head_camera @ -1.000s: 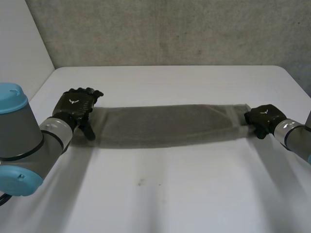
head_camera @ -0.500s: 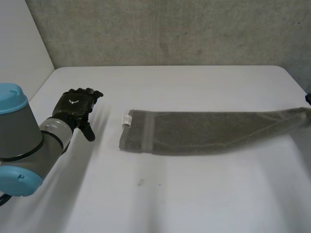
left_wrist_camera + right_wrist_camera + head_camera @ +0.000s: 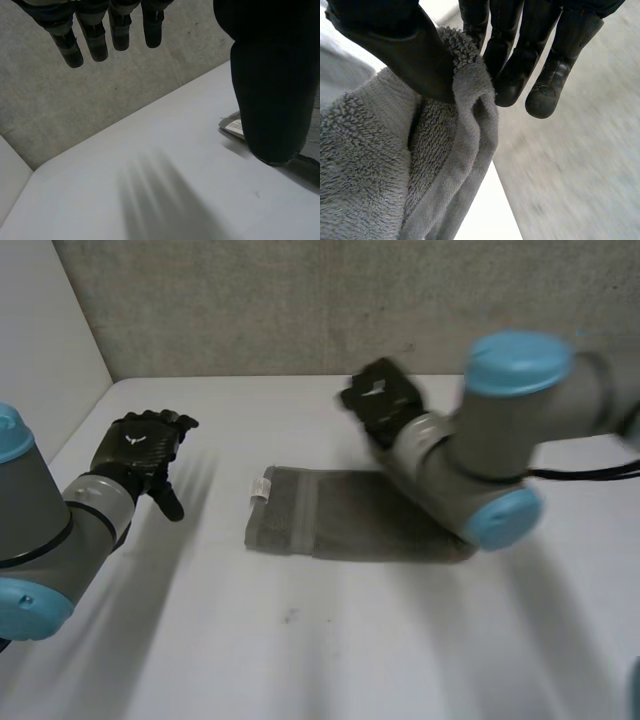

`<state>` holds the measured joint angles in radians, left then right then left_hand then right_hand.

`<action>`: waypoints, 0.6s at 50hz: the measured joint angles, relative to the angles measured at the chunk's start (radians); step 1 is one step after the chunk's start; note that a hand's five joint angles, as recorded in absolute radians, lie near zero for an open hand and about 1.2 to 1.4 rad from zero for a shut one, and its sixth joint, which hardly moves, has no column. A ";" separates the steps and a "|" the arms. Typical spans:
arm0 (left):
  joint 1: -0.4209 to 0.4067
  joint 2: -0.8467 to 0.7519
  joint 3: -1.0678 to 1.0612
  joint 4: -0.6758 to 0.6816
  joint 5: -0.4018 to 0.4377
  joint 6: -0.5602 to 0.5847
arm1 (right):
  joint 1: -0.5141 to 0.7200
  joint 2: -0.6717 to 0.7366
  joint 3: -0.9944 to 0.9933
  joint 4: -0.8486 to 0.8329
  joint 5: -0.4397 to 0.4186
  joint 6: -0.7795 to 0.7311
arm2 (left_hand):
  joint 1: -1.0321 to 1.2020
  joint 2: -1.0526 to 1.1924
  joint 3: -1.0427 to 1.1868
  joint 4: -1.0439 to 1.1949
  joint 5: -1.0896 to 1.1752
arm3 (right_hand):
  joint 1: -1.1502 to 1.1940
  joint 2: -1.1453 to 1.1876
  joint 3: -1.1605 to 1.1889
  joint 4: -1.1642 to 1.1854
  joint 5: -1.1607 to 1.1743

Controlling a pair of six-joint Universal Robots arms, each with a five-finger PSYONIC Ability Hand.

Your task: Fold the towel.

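The grey towel (image 3: pixel 330 515) lies in the middle of the white table, its left end with a small white label (image 3: pixel 261 487) flat on the surface. My right hand (image 3: pixel 383 400) is raised over the towel's far side. In the right wrist view, that right hand (image 3: pixel 395 40) is shut on the towel (image 3: pixel 380 165), with a bunched end pinched between thumb and fingers. My right arm (image 3: pixel 490 455) covers the towel's right part. My left hand (image 3: pixel 138 445) hovers open to the left of the towel, apart from it. In its own view the fingers (image 3: pixel 95 35) are straight, and the label (image 3: pixel 234 125) shows beside the thumb.
The white table (image 3: pixel 300 640) stretches bare in front of the towel and to its left. A grey wall (image 3: pixel 300 300) rises along the far edge, and a white side panel (image 3: pixel 40 330) stands at the far left.
My right hand has swung back in from the right edge, up and to the left over the towel, carrying its right end. The labelled left end has stayed put. My left hand drifted slightly left.
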<state>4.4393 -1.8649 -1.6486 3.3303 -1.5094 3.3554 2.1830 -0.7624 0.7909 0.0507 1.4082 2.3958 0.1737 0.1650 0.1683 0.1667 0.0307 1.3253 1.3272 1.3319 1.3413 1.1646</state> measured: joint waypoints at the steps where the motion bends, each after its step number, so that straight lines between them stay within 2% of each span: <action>1: 0.001 0.000 0.000 0.000 0.000 0.000 | 0.015 0.013 -0.012 0.000 0.001 0.000 | 0.000 0.000 0.000 0.000 0.000 | 0.000 0.000 0.000 0.000 0.000; 6: 0.013 0.002 0.000 0.000 0.000 0.000 | 0.153 0.149 -0.124 0.001 0.003 -0.002 | 0.000 0.000 0.000 0.000 0.000 | 0.000 0.000 0.000 0.000 0.000; 11: 0.021 0.001 0.000 0.000 0.001 0.000 | 0.224 0.231 -0.162 0.007 -0.005 -0.006 | 0.000 0.000 0.000 0.000 0.000 | 0.001 0.000 0.000 0.000 0.000; 14: 0.025 0.001 0.000 0.000 0.001 0.000 | 0.245 0.257 -0.166 0.024 -0.010 -0.011 | 0.000 0.000 0.000 0.000 0.000 | -0.352 -0.358 -0.352 -0.338 -0.349; 15: 0.027 0.001 0.000 0.000 0.001 0.000 | 0.249 0.261 -0.166 0.033 -0.011 -0.013 | 0.000 0.000 0.000 0.000 0.000 | -0.556 -0.560 -0.549 -0.555 -0.580; 16: 0.027 0.001 0.000 0.001 0.001 0.000 | 0.249 0.261 -0.166 0.037 -0.011 -0.013 | 0.000 0.000 0.000 0.000 0.000 | -0.616 -0.620 -0.608 -0.613 -0.643; 17: 0.028 0.001 0.000 0.001 0.001 0.000 | 0.250 0.260 -0.165 0.044 -0.011 -0.013 | 0.000 0.000 0.000 0.000 0.000 | -0.771 -0.775 -0.762 -0.766 -0.788; 18: 0.029 0.000 0.000 0.002 0.002 0.000 | 0.246 0.251 -0.160 0.055 -0.010 -0.010 | 0.000 0.000 0.000 0.000 0.000 | -0.953 -0.960 -0.949 -0.951 -0.997; 20: 0.029 0.000 -0.001 0.004 0.002 0.001 | 0.231 0.217 -0.144 0.070 -0.007 0.002 | 0.000 0.000 0.000 0.000 0.000 | -1.071 -1.075 -1.082 -1.079 -1.103; 25: 0.022 0.000 -0.002 0.008 0.002 0.001 | 0.177 0.117 -0.073 0.084 -0.006 0.048 | 0.000 0.000 0.000 0.000 0.000 | -1.090 -1.075 -1.086 -1.080 -1.103; 30: -0.012 0.004 0.002 0.011 0.002 -0.002 | 0.071 -0.048 0.101 0.069 -0.010 0.131 | 0.000 0.000 0.000 0.000 0.000 | -1.093 -1.075 -1.086 -1.080 -1.103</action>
<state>4.4276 -1.8608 -1.6461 3.3410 -1.5076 3.3535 2.2536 -0.8100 0.8917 0.1196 1.3982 2.5272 0.1737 0.1649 0.1683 0.1667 0.0307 0.2318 0.2518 0.2455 0.2615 0.0619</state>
